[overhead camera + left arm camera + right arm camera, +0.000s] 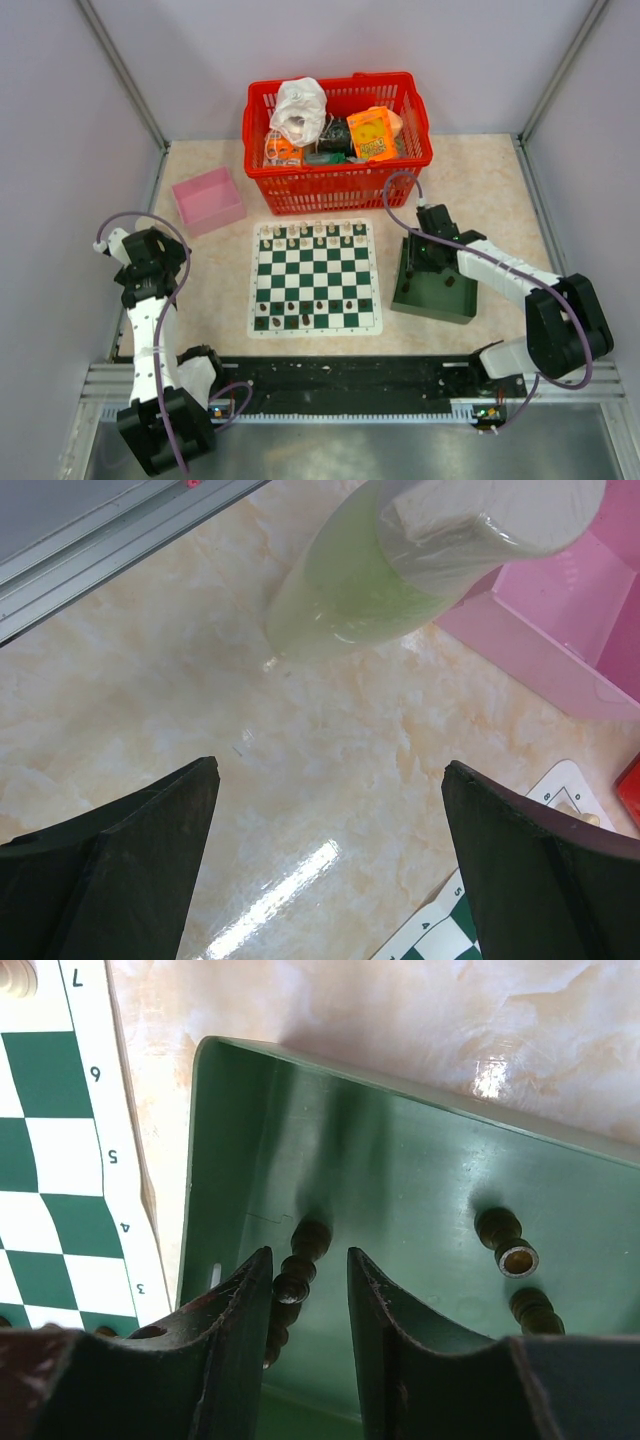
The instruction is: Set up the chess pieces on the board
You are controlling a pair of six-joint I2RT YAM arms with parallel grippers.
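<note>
The green and white board (315, 262) lies at the table's centre, with cream chessmen along its far rows and several dark chess pieces (305, 305) on its near rows. To its right lies the dark green tray (445, 302). My right gripper (428, 262) reaches into the tray. In the right wrist view the gripper (307, 1255) is narrowly open around dark pieces (298, 1265) lying on the tray floor (400, 1160). They touch the left finger (240, 1300) and stand apart from the right one. More dark pieces (505, 1242) lie to the right. My left gripper (150, 258), also seen in the left wrist view (330, 765), is wide open and empty over bare table.
A red basket (335, 140) of odds and ends stands behind the board. A pink box (208, 200) stands at the back left and also shows in the left wrist view (570, 630). There a pale green cylinder (390, 570) crosses in front, and the board's corner (450, 925) shows.
</note>
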